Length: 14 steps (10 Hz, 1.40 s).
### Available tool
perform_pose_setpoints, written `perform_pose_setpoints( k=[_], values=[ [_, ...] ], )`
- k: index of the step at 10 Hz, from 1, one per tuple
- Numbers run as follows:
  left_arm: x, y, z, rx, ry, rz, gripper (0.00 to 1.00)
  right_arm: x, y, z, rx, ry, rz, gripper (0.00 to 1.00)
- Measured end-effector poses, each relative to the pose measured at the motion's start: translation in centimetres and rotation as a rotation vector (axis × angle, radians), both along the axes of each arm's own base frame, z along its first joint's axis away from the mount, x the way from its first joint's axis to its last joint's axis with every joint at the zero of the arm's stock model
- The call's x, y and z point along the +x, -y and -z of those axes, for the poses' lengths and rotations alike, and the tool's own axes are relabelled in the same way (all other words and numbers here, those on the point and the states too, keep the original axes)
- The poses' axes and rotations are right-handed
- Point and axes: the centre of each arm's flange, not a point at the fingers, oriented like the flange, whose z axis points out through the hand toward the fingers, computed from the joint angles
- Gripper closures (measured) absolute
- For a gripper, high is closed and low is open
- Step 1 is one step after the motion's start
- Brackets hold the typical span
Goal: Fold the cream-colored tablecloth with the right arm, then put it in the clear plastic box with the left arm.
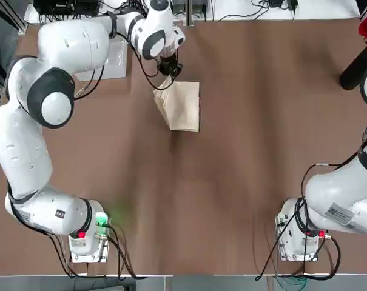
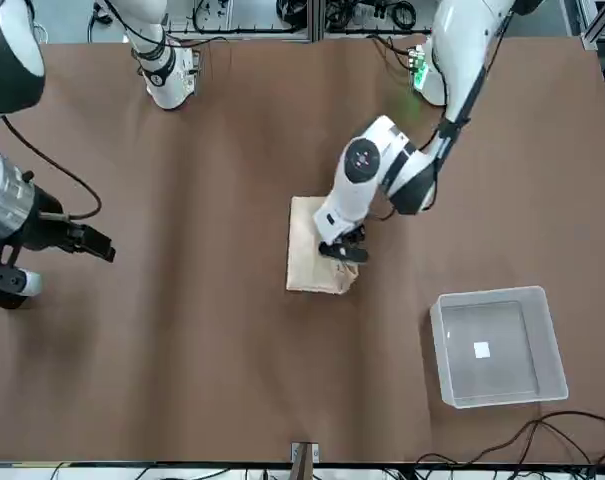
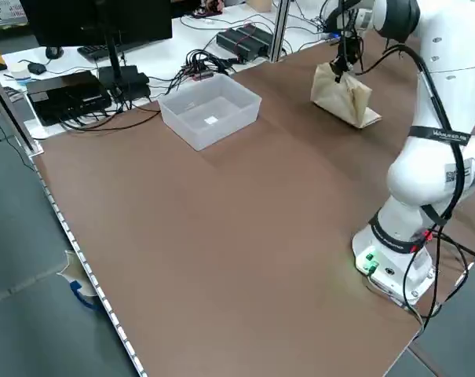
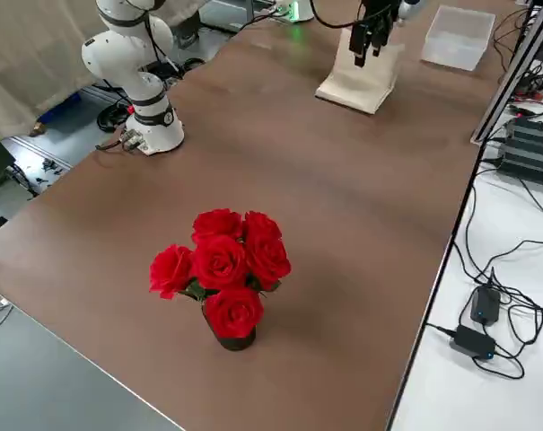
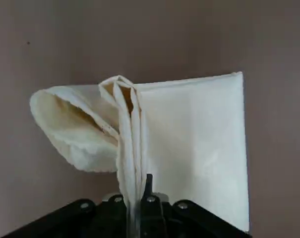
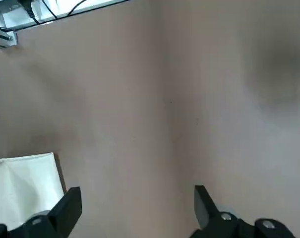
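The cream-colored tablecloth [image 1: 184, 106] is folded into a small layered rectangle at the far middle of the table. My left gripper [image 1: 169, 68] is shut on its layered edge [image 5: 132, 148], pinching several layers together. That edge is raised, and the rest of the tablecloth [image 3: 345, 98] slopes down to the table. The clear plastic box [image 2: 497, 345] stands apart from the cloth, toward the far left of the table, with a white sticker inside. My right gripper [image 6: 135, 208] is open and holds nothing, high over bare table off to the right [image 2: 82, 240].
A black vase of red roses [image 4: 222, 269] stands near the far right table edge. Cables and electronics [image 3: 88, 86] lie beyond the far edge. The left arm's elbow [image 1: 50, 97] hangs over the left half of the table.
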Motion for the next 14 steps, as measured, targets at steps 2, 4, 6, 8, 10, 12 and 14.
perform_pose_setpoints(
  k=[2, 4, 6, 8, 10, 12, 14],
  values=[
    [-1.0, 2.0, 0.8, -0.006, -0.010, 0.026, 0.93, -0.5, 1.8, -0.3, -0.023, -0.008, -0.020, 0.00],
    [-1.1, 3.6, 1.6, -0.021, -0.019, 0.039, 0.93, -0.9, 2.4, -0.6, -0.049, -0.015, -0.033, 0.00],
    [0.0, 4.3, 2.0, -0.043, -0.022, -0.002, 0.93, -1.5, 3.4, -1.0, -0.046, -0.019, -0.051, 0.00],
    [1.0, 5.6, 2.4, -0.073, -0.023, -0.046, 0.93, -2.2, 5.0, -1.8, -0.049, -0.015, -0.055, 0.00],
    [1.2, 7.0, 2.8, -0.108, -0.014, -0.075, 0.93, -2.8, 5.3, -2.4, -0.063, -0.013, -0.048, 0.00],
    [0.3, 8.7, 3.3, -0.144, 0.001, -0.074, 0.92, -3.5, 5.7, -2.6, -0.078, -0.028, -0.068, 0.00],
    [-0.1, 9.8, 3.2, -0.177, 0.018, -0.069, 0.92, -4.3, 6.8, -3.0, -0.072, -0.036, -0.078, 0.00]
  ],
)
